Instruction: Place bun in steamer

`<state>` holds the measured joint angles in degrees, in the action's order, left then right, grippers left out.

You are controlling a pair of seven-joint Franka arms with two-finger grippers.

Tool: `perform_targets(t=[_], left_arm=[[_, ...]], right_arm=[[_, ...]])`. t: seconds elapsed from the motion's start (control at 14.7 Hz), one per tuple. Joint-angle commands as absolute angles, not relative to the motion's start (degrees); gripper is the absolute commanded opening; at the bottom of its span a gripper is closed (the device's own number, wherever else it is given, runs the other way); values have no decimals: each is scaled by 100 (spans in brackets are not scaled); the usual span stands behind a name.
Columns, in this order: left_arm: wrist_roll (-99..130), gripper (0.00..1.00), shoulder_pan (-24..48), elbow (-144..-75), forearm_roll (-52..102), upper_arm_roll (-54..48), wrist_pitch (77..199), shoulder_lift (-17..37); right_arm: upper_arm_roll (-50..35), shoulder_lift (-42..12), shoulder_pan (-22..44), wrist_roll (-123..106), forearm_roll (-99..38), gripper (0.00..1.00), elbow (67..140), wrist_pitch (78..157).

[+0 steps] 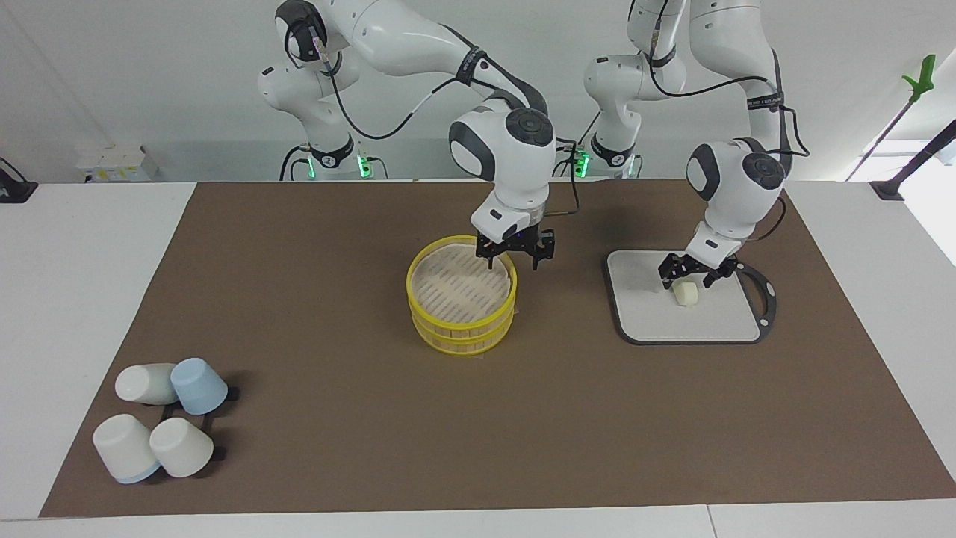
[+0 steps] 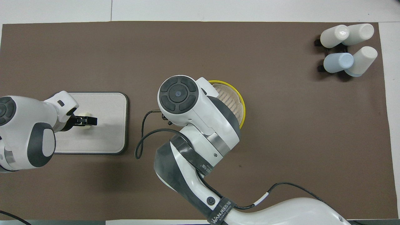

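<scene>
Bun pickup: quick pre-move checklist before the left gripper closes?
1. Bun lies on the cutting board, not lifted: ok.
2. Left gripper is down at the bun with open fingers straddling it: ok.
3. Fingers centred on the bun's width: cannot tell.
4. Steamer is uncovered, lined floor showing, nothing in it: ok.
5. Drop path over the steamer is free: not ok; the right gripper, open, hangs over the rim at the side toward the cutting board.
6. Cups sit well away at the right arm's end of the table: ok.
</scene>
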<state>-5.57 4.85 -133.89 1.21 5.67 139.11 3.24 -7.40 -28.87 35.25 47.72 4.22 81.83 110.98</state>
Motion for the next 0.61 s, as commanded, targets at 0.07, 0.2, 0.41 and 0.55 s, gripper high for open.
perform_targets(t=[0.07, 0.2, 0.41, 0.55], left_arm=[[-607, 86, 431, -13474, 26, 536, 14115, 360], [-589, 53, 431, -13439, 26, 545, 14054, 378], [-580, 25, 431, -13412, 26, 545, 14010, 378], [-580, 25, 422, -13368, 26, 545, 13948, 378]], right_arm=[[-721, -3032, 3586, 4992, 527, 79, 8042, 11136], [-721, -3032, 3586, 5018, 519, 50, 8103, 11153], [-721, -3032, 3577, 5089, 518, 2, 8138, 11162], [-721, -3032, 3542, 5098, 562, 0, 8200, 11267]])
